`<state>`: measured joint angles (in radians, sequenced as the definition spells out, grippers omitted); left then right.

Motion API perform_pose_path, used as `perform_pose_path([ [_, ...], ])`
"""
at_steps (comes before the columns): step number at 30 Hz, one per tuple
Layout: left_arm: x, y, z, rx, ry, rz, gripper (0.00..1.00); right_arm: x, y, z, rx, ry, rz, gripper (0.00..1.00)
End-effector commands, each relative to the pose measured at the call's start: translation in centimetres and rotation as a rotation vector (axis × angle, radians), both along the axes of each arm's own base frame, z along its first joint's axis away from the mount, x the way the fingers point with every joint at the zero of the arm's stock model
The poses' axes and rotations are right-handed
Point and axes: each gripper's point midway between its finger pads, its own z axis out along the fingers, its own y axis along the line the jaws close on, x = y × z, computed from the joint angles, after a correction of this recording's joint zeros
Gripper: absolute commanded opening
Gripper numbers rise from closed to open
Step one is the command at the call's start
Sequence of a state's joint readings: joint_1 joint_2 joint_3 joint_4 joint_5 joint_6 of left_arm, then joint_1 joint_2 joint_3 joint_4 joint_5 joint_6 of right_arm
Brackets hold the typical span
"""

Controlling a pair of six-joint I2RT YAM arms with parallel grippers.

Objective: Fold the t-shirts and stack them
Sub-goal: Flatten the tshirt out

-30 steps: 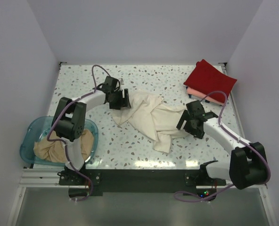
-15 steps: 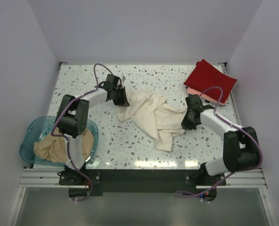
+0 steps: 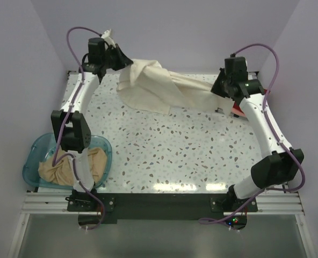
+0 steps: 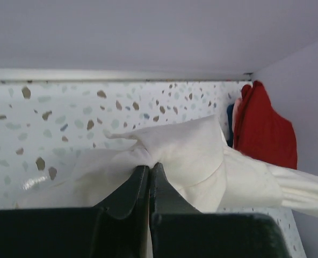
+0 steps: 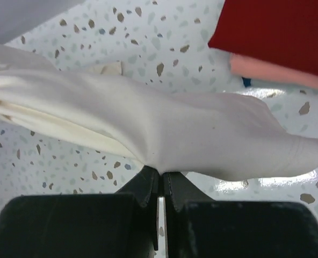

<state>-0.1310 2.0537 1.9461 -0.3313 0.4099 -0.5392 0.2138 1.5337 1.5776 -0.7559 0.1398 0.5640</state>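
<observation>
So both claws are clamped tight on the cream-white t-shirt (image 3: 159, 88), which is strung up in the air across the upper part of the top view. The left gripper (image 3: 117, 56) has a pinch of it at upper left and the right gripper (image 3: 222, 88) has another pinch at upper right. In the wrist views each pair of jaws is closed on just a small fold of cloth, and that's my main worry: cotton held by that little can slide out if the arms pull apart harder, and then 1 side drops onto the table (image 3: 170, 156). Second thing, the shirt looks twisted and bunched between the 2 grips instead of hanging open, and I can't tell if they've got matching corners or random bits. If it goes down like this it'll probably land as a crumpled rope, not a flat panel you can fold. The sagging middle also hangs low, so it could drag and roll under itself. Also the right arm is right next to the folded red t-shirt (image 5: 277, 32) sitting on the salmon pink t-shirt (image 5: 277, 72) at the upper right, so a sloppy swing could shove that stack. The tan-beige t-shirt (image 3: 73, 166) sits in the blue tub (image 3: 35, 156) at lower left, not folded yet.
</observation>
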Motion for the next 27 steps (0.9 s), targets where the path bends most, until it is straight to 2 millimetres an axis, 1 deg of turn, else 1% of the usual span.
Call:
perform_pose_path([
  [1,0.5,3.1,7.6,-0.008,-0.195,0.022,0.0,-0.4,-2.6,4.9,-0.095,-0.062,-0.037,0.0],
  [2,0.3,3.9,8.5,0.028,-0.248,0.026,0.0,-1.0,-3.1,5.5,-0.108,-0.062,-0.046,0.0],
  [3,-0.3,4.6,8.7,0.054,-0.269,0.034,0.0,-1.3,-3.6,6.2,-0.118,-0.075,-0.067,0.0],
  [4,-2.0,5.8,8.0,0.084,-0.264,0.055,0.0,-1.8,-3.9,6.6,-0.126,-0.079,-0.076,0.0],
  [5,-2.7,6.6,7.7,0.139,-0.299,0.053,0.0,-2.4,-4.3,6.3,-0.134,-0.065,-0.085,0.0],
  [6,-3.7,7.3,6.8,0.173,-0.292,0.066,0.0,-3.4,-4.7,7.0,-0.134,-0.082,-0.094,0.0],
  [7,-5.7,8.9,4.1,0.24,-0.248,0.101,0.0,-4.6,-5.1,6.1,-0.143,-0.061,-0.108,0.0],
  [8,-6.8,9.9,2.4,0.274,-0.21,0.12,0.0,-4.8,-5.1,4.8,-0.149,-0.029,-0.109,0.0],
  [9,-7.9,10.9,0.3,0.309,-0.157,0.142,0.01,-5.6,-5.3,4.2,-0.146,-0.02,-0.113,0.0],
  [10,-10.3,12.3,-3.9,0.381,-0.031,0.166,0.01,-6.7,-5.3,1.1,-0.151,0.059,-0.115,0.0],
  [11,-11.6,13.1,-6.0,0.42,0.038,0.188,0.01,-7.4,-5.3,-0.3,-0.148,0.098,-0.117,0.0],
  [12,-13.3,15.2,-8.7,0.461,0.136,0.234,0.03,-8.1,-5.2,-1.6,-0.134,0.133,-0.124,0.0],
  [13,-15.4,16.7,-10.9,0.529,0.248,0.276,0.06,-9.3,-5.4,-4.7,-0.142,0.218,-0.132,0.0],
  [14,-16.4,17.2,-11.9,0.553,0.299,0.289,0.2,-10.1,-5.5,-6.1,-0.143,0.262,-0.149,0.0],
  [15,-17.5,17.4,-13.1,0.564,0.347,0.282,0.29,-11.2,-5.6,-8.6,-0.142,0.342,-0.166,0.04],
  [16,-18.3,17.1,-13.7,0.554,0.383,0.27,0.34,-11.9,-5.2,-9.7,-0.132,0.387,-0.157,0.22],
  [17,-18.5,16.8,-13.7,0.538,0.383,0.267,0.39,-12.2,-5.1,-10.6,-0.128,0.421,-0.156,0.33],
  [18,-18.4,15.7,-13.3,0.487,0.365,0.238,0.49,-12.7,-5.0,-11.6,-0.123,0.457,-0.159,0.4],
  [19,-17.6,14.9,-12.5,0.437,0.329,0.245,0.53,-12.7,-4.9,-12.3,-0.12,0.478,-0.158,0.49],
  [20,-17.0,14.3,-12.0,0.406,0.305,0.234,0.56,-12.7,-4.6,-12.6,-0.109,0.486,-0.15,0.52],
  [21,-15.9,13.5,-11.1,0.381,0.273,0.223,0.61,-12.5,-4.4,-12.7,-0.103,0.483,-0.143,0.54],
  [22,-14.9,12.2,-10.4,0.354,0.246,0.205,0.62,-12.1,-4.1,-12.6,-0.092,0.469,-0.133,0.59],
  [23,-14.1,11.3,-10.0,0.348,0.233,0.187,0.62,-11.9,-3.9,-12.5,-0.084,0.463,-0.123,0.61],
  [24,-12.4,9.3,-9.4,0.341,0.212,0.143,0.62,-11.6,-3.6,-12.4,-0.072,0.457,-0.111,0.63],
  [26,-10.8,6.9,-9.0,0.337,0.186,0.091,0.62,-11.4,-3.4,-12.6,-0.063,0.46,-0.103,0.64],
  [27,-9.7,4.5,-9.2,0.326,0.172,0.03,0.62,-11.4,-3.1,-12.7,-0.051,0.465,-0.091,0.64],
])
